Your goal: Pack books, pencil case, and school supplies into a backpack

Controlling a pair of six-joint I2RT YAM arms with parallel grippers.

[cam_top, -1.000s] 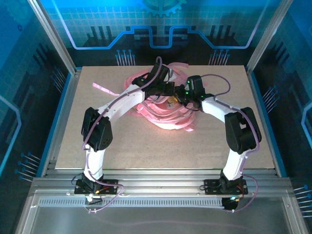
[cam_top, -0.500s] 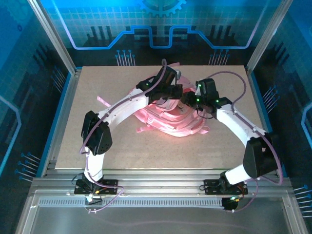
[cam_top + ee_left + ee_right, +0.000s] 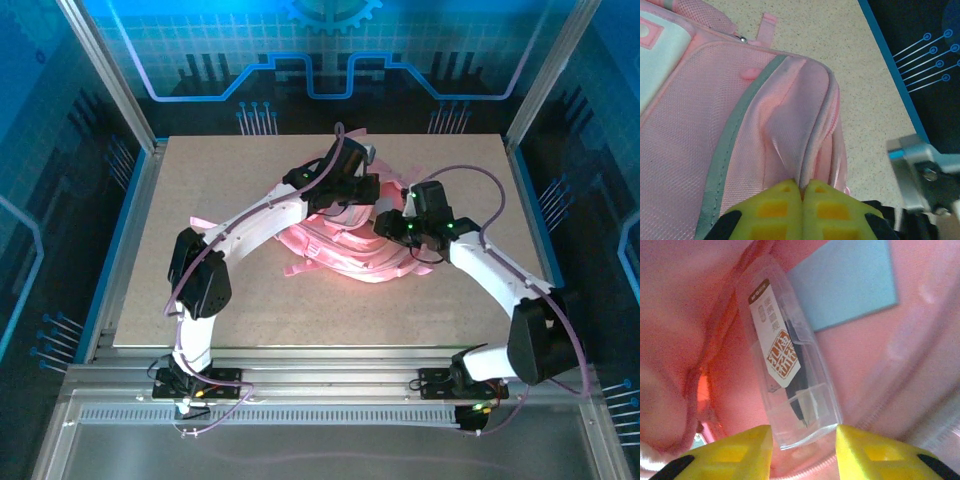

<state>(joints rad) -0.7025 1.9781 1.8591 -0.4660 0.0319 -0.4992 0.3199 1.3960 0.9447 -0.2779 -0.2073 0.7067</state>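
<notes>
A beige speckled table [image 3: 250, 310] fills the middle of the top view. A blue strip [image 3: 108, 270] edges it at 9 o'clock. Grey metal rails [image 3: 330, 385] run across at 6 o'clock. Two slanted metal posts [image 3: 105, 75] rise at 11 and 1 o'clock. The back wall [image 3: 200, 40] at 12 o'clock glows bright blue, with a gear [image 3: 335, 10] motif. The side walls [image 3: 40, 200] at 9 and 3 o'clock are darker blue, with circuit lines.
</notes>
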